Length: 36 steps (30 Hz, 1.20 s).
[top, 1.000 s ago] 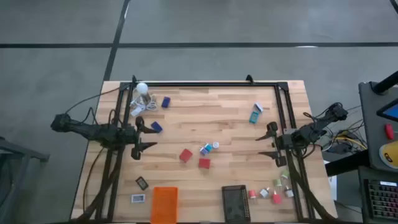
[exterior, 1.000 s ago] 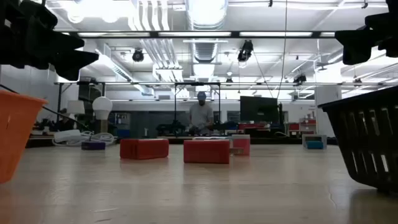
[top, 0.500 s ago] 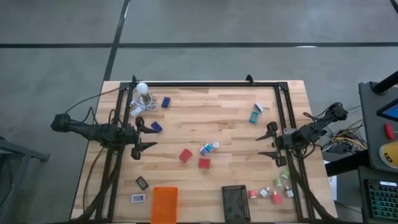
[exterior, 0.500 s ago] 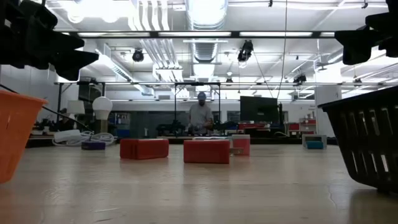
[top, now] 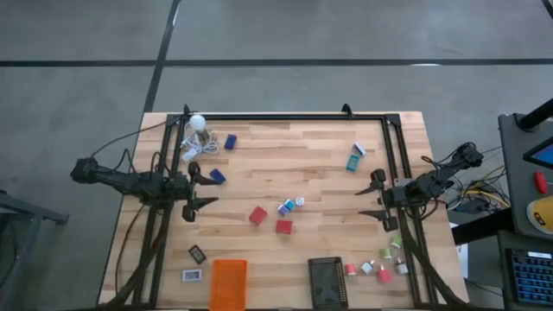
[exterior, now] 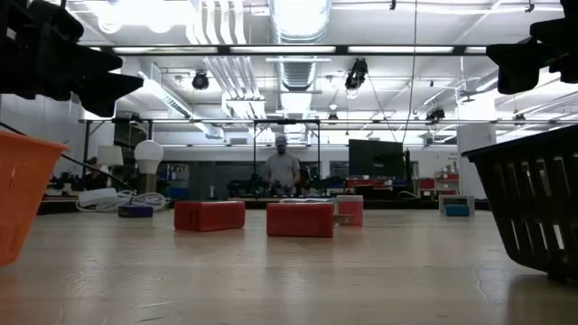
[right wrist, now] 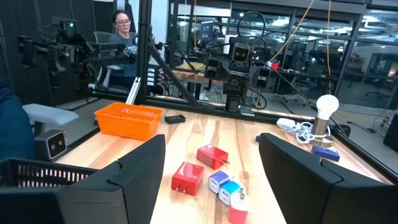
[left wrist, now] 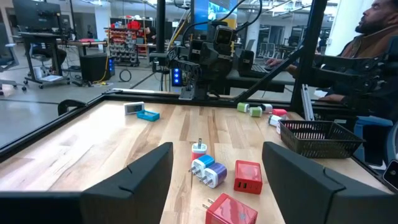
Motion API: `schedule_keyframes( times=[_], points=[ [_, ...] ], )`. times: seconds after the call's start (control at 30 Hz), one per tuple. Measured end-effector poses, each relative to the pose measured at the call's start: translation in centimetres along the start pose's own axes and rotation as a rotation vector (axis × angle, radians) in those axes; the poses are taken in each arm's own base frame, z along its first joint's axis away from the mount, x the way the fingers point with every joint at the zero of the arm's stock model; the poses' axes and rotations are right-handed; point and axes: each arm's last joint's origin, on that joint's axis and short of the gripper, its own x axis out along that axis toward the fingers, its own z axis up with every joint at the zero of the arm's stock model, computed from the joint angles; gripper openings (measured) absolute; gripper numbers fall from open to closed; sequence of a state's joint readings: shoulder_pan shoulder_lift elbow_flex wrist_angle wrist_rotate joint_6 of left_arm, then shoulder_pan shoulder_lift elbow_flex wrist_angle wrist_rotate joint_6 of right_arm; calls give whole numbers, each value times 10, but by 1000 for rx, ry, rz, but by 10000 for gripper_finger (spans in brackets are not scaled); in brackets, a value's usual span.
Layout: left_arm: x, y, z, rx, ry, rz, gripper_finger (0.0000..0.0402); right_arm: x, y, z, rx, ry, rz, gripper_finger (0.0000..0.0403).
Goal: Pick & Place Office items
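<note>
The office items lie scattered on the wooden table. Two red cubes [top: 257, 215] [top: 283, 226] and blue-and-white plugs [top: 287, 206] sit in the middle. Dark blue blocks [top: 217, 175] [top: 230, 141] are at the far left and a teal box [top: 355, 160] at the far right. Small black and white rectangles [top: 197, 254] lie near the orange tray. My left gripper [top: 206, 188] hovers open at the table's left, facing the red cubes [left wrist: 247, 175]. My right gripper [top: 371, 197] hovers open at the right, also facing them [right wrist: 214, 155]. Neither holds anything.
An orange tray [top: 228, 283] and a black mesh tray [top: 327, 282] stand at the near edge. A cluster of small pink, green and white bits [top: 382, 264] lies near right. A light bulb [top: 197, 123] and a coiled white cable sit at the far left corner. A person stands in the room behind [exterior: 282, 167].
</note>
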<state>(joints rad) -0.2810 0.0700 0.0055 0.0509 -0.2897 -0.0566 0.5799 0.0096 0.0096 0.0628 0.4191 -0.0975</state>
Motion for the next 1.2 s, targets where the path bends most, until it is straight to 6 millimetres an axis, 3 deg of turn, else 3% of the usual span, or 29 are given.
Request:
schedule_keyframes(
  times=[0.47,0.77,1.0,1.2],
  points=[
    [0,0,0,0,0,0,253,0,0,0,-15,0,-1,268],
    [0,0,0,0,0,0,253,0,0,0,-28,0,-1,257],
    [0,0,0,0,0,0,253,0,0,3,309,-30,11,251],
    [0,0,0,0,0,0,253,-2,-3,19,277,-185,0,256]
  ],
)
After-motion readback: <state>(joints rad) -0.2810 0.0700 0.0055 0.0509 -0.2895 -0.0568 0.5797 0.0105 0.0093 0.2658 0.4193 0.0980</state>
